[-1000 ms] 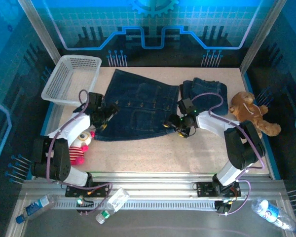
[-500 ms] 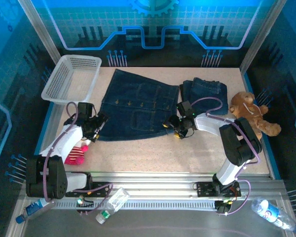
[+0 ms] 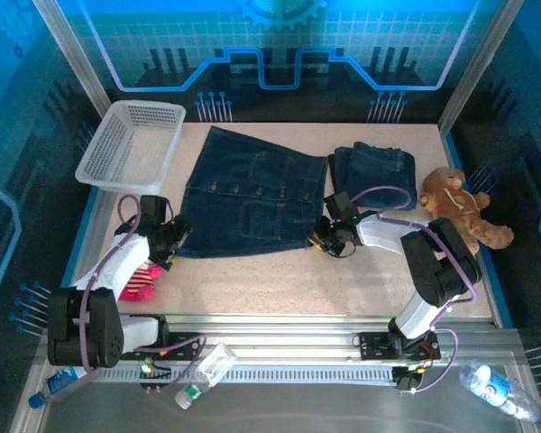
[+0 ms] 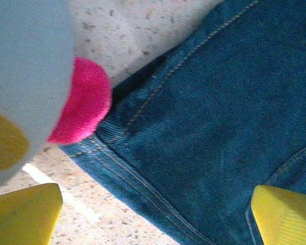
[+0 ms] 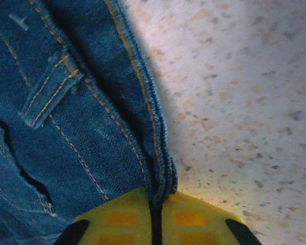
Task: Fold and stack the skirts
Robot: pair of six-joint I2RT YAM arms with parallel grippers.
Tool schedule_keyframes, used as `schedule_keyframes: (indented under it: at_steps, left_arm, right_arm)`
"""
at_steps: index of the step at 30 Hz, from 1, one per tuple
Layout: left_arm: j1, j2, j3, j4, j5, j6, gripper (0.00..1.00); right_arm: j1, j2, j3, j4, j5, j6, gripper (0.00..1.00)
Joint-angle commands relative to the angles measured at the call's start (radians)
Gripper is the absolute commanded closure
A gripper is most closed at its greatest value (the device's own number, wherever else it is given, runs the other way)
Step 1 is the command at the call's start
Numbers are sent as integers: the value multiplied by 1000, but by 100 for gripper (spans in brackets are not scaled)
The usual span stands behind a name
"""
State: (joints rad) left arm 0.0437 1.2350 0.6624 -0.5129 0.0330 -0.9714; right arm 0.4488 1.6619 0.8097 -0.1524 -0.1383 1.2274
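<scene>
Right gripper [image 5: 155,217] clamped on the edge of a buttoned dark blue denim skirt [image 3: 252,194], left gripper [image 4: 158,214] released over its corner, fuzzy pink plush toy [image 4: 81,102] just beside.

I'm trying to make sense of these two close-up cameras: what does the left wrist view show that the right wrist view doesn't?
Left wrist, not right: a pink plush toy beside a hem corner of the denim skirt, and the left tool open, its yellow fingers straddling that corner. Right wrist, not left: the right tool shut on the skirt's edge, with a belt loop nearby. Both: blue denim with tan stitching on the speckled table.
</scene>
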Motion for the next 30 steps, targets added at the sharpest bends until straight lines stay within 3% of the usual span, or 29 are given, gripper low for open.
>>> schedule_keyframes:
  at_steps: [1,10,16,24,30]
  left_arm:
    - [10,-16,-34,-33,-39,-27,9]
    - [10,20,-80,17,-50,-52,39]
    - [10,57,-117,76,-39,-74,45]
    - [8,164,-111,291,-38,-75,66]
    - [-12,87,-46,296,-114,-22,86]
  right_arm:
    - [11,-19,-31,27,19,-3,100]
    - [11,-6,-29,33,6,0,100]
    - [10,-17,-28,13,18,-9,100]
    - [5,-45,-32,-26,26,-43,100]
    - [-8,-83,-30,-65,27,-100,100]
